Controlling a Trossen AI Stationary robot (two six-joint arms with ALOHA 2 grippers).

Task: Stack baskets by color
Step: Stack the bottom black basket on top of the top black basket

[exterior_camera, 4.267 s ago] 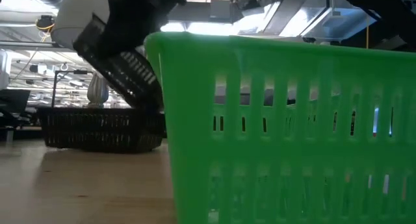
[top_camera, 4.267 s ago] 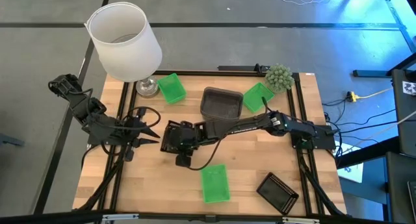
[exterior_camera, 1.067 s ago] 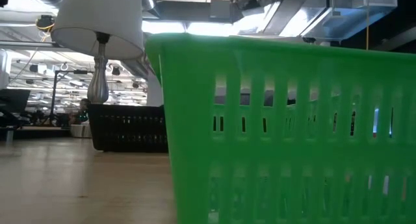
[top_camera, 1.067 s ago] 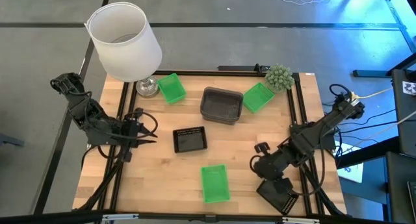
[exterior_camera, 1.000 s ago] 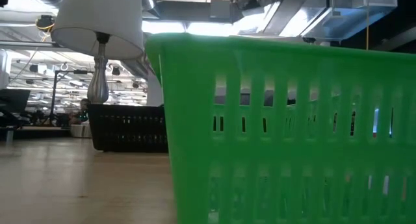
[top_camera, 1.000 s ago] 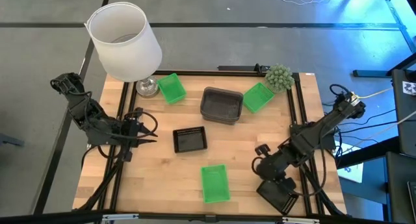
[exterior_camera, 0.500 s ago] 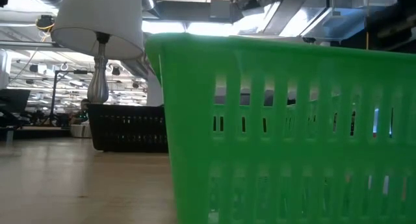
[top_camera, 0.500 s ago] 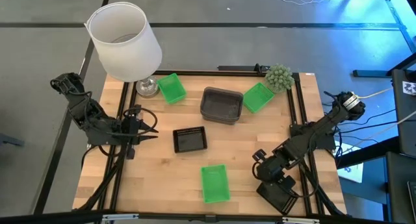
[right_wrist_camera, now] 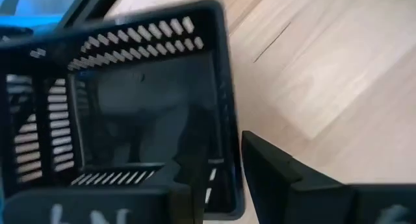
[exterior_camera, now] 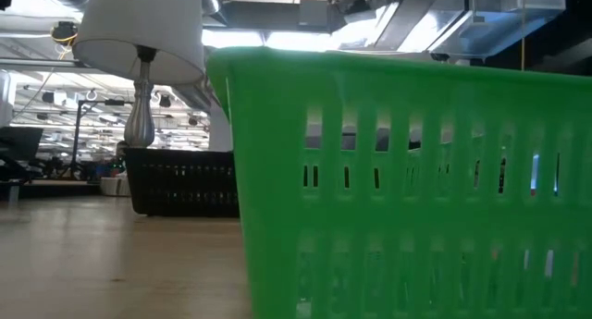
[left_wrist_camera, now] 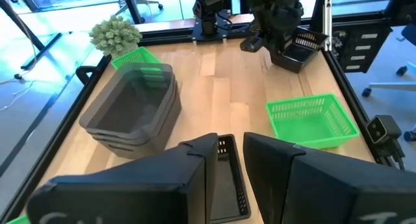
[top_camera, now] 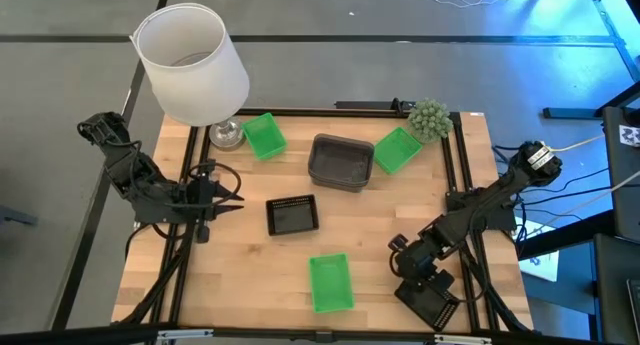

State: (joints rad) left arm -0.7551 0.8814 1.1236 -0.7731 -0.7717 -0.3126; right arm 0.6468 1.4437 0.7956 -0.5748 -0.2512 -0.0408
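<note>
No legible brand, label or writing is found on any item.

The desk [top_camera: 250,265] is of pale wooden planks inside a dark metal frame. The baskets are rectangular plastic with slotted walls. A smoky grey stack [top_camera: 341,161] is placed at the far centre. Green baskets are seen at the far left [top_camera: 264,135], far right [top_camera: 397,149] and near centre [top_camera: 330,282]. One black basket [top_camera: 293,215] lies mid-desk; another [top_camera: 437,304] sits at the near right corner.

The right tool [top_camera: 418,276] is positioned at that corner basket, one finger [right_wrist_camera: 195,175] inside its wall and one outside, parted, not clenched. The left tool [top_camera: 228,201] is held at the left edge, fingers slightly parted, grasping nothing.

A white lampshade [top_camera: 192,65] and a round green plant [top_camera: 429,118] are noted.
</note>
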